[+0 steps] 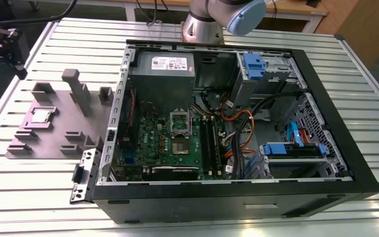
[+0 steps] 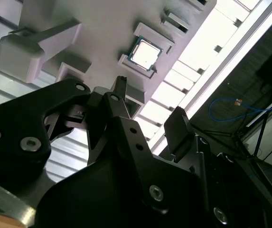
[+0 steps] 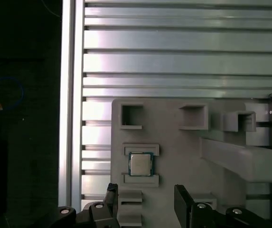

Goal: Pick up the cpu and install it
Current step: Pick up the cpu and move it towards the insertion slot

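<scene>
The cpu [image 1: 41, 115] is a small silvery square lying flat in a recess of the grey plastic fixture [image 1: 57, 133], on the exterior view's left beside the open computer case [image 1: 242, 192]. Both wrist views look down on the cpu [image 3: 140, 164] [image 2: 145, 52] between two low ridges of the fixture [image 3: 178, 147]. My gripper [image 3: 146, 199] [image 2: 150, 102] hangs above the fixture, short of the cpu and not touching it. It is open, with nothing between its dark fingers [image 3: 111, 194]. Inside the case, the green board [image 1: 170, 143] carries a metal-framed socket [image 1: 179, 122].
A slatted aluminium table [image 1: 57, 197] carries everything, and its edge [image 3: 71, 95] runs close beside the fixture, with dark floor beyond. A tall post rises from the fixture near the cpu. Cables [image 1: 242, 128], blue drive bays [image 1: 295, 148] and the arm's base [image 1: 206, 24] surround the board.
</scene>
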